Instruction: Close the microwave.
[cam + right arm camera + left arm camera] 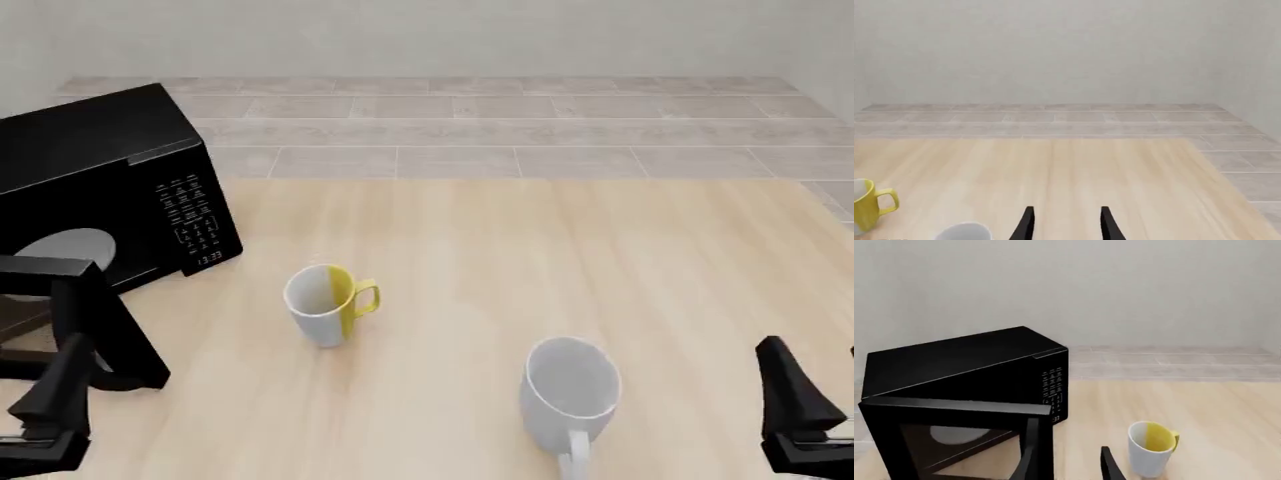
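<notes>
1. Left wrist view shows the left gripper point(1069, 462) with its two black fingers apart and nothing between them; one finger overlaps the free edge of the microwave door point(961, 440) in the picture, though contact cannot be confirmed.
2. The right gripper point(1065, 223) also has its fingers spread and empty, over bare table point(1121, 175).
3. The microwave point(100, 190) stands at the table's far left, angled. It is a large glossy black box with sharp edges. Its door hangs wide open toward the arms, a black frame around dark glass.
4. Inside the cavity a pale round turntable point(955, 434) is visible.
5. The keypad panel point(1053, 390) carries rows of small white markings, too small to read. Below them sit white clock digits point(210, 259), not clearly legible.
6. A white mug with yellow interior and handle point(327, 303) stands upright just beside the microwave's front right corner.
7. A plain white mug point(570, 402) stands nearer the arms, handle toward the camera.
8. The table is light wood grain; grey tiled floor point(534, 130) lies beyond.
</notes>
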`<state>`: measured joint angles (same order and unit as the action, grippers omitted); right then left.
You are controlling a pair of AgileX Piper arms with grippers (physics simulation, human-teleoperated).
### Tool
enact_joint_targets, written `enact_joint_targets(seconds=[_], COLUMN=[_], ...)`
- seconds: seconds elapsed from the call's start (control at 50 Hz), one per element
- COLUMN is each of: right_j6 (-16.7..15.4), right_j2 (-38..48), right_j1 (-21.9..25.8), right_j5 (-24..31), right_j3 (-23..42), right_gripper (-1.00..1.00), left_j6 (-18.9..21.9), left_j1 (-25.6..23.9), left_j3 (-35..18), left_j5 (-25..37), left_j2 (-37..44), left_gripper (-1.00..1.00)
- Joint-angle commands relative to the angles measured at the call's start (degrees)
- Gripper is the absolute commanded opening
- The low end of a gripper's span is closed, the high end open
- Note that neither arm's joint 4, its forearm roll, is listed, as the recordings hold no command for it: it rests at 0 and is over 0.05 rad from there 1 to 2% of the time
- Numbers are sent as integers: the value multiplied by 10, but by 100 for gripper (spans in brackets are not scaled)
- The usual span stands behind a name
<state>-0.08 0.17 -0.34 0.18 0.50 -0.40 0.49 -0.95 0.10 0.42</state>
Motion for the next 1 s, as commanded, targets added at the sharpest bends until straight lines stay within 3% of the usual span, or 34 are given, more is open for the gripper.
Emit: enact_joint_targets(seconds=[0.02,0.14,0.32,0.48,0.58,0.62,0.8,1.0], right_j6=[0,-13,-21,-26,-28,-26,-24,-21], right_j2=[20,55,80,66,68,66,74,84], right_j1=[2,9,15,19,16,11,12,9], right_j5=[-8,-33,-54,-35,-41,-41,-51,-65], right_j3=[5,5,6,14,9,9,7,-2], right_gripper=[100,100,100,100,100,100,100,100], left_j6=[-21,-27,-22,-29,6,-15,-15,-59], left_j1=[-5,-3,13,18,45,50,55,58], left_j3=[1,-49,-74,-93,-96,-100,-98,-65], left_j5=[-15,32,69,86,86,77,48,-80], left_j2=[51,64,77,84,85,109,159,314], left_gripper=[100,100,100,100,100,100,100,100])
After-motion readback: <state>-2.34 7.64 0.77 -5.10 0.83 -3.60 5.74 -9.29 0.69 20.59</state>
